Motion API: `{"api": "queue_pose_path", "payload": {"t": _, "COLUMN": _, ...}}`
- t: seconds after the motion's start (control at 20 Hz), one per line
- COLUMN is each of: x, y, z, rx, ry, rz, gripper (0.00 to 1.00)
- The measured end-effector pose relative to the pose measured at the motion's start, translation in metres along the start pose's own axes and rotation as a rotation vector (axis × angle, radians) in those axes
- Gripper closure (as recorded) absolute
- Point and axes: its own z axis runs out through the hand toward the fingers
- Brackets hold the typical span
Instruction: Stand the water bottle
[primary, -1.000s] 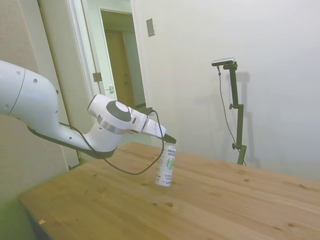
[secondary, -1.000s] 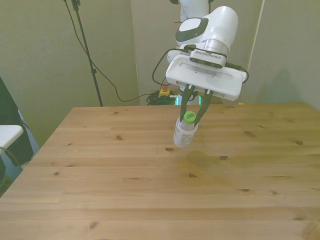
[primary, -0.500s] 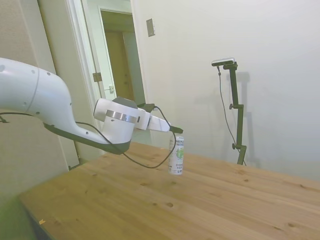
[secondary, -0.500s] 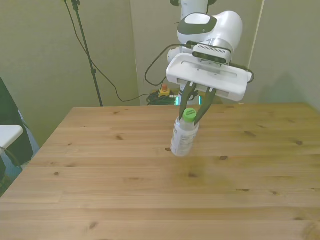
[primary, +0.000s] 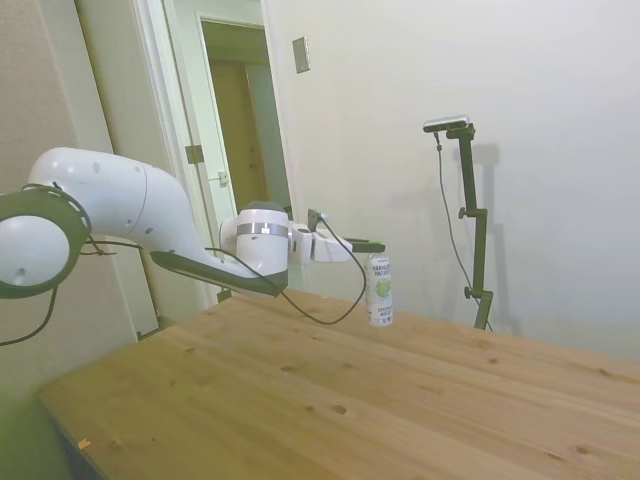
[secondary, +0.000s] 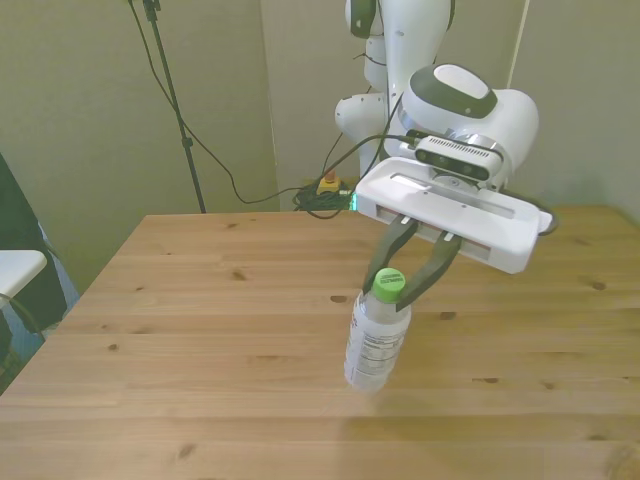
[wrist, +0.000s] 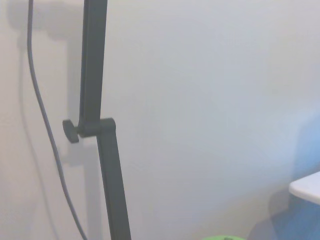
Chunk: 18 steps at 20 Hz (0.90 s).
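One water bottle (secondary: 377, 345) hangs nearly upright by its neck, just under the green cap (secondary: 388, 284), from the gripper (secondary: 404, 290), whose fingers are closed on it. Its base is well above the wooden tabletop (secondary: 200, 340), toward the middle and well away from every edge. To finish well, I would lower straight down until the base sits flat, correct the slight lean, then open the fingers gently so the slim bottle does not tip.
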Motion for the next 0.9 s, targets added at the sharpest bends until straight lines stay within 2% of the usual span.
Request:
{"api": "queue_pose_path", "payload": {"t": 0.3, "x": -0.025, "y": 0.0, "z": 0.028, "rx": -0.01, "ry": 0.03, "rz": 0.003, "gripper": 1.0}}
{"api": "queue_pose_path", "payload": {"t": 0.9, "x": -0.052, "y": 0.016, "z": 0.044, "rx": -0.03, "ry": 0.02, "rz": -0.018, "gripper": 1.0}}
